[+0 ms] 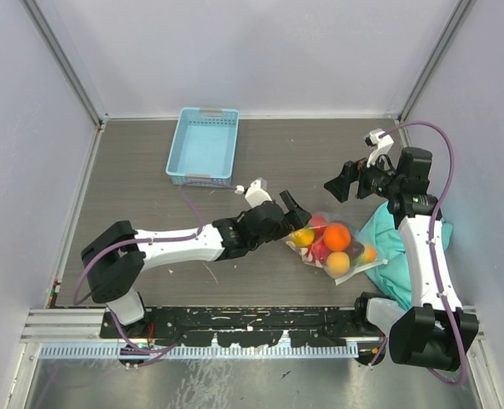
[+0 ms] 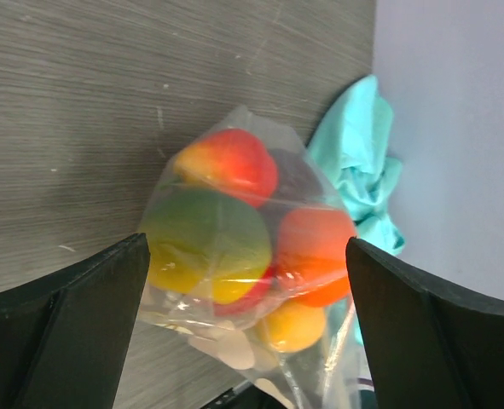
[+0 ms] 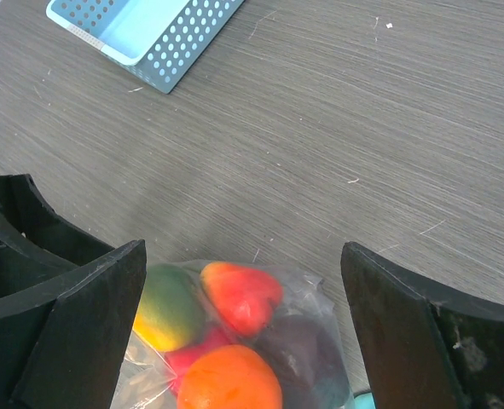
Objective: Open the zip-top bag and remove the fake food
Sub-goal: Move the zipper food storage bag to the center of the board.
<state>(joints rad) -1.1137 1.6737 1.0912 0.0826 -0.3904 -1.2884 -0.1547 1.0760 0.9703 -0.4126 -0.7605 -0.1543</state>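
Shows left pincer (image 2: 245, 243) spread wide at the edge of the zip-top bag (image 1: 360, 266) on the tabletop (image 1: 149, 170), right pincer (image 3: 243, 245) spread wide above the fake food (image 1: 337, 236), both gripping nothing.

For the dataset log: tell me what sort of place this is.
Probably a robot lab test cell, not a home: two arms bolted to a rail at a wood-grain table, plain white panels walling it in, and staged props, a zip-top bag of fake food and a blue basket.
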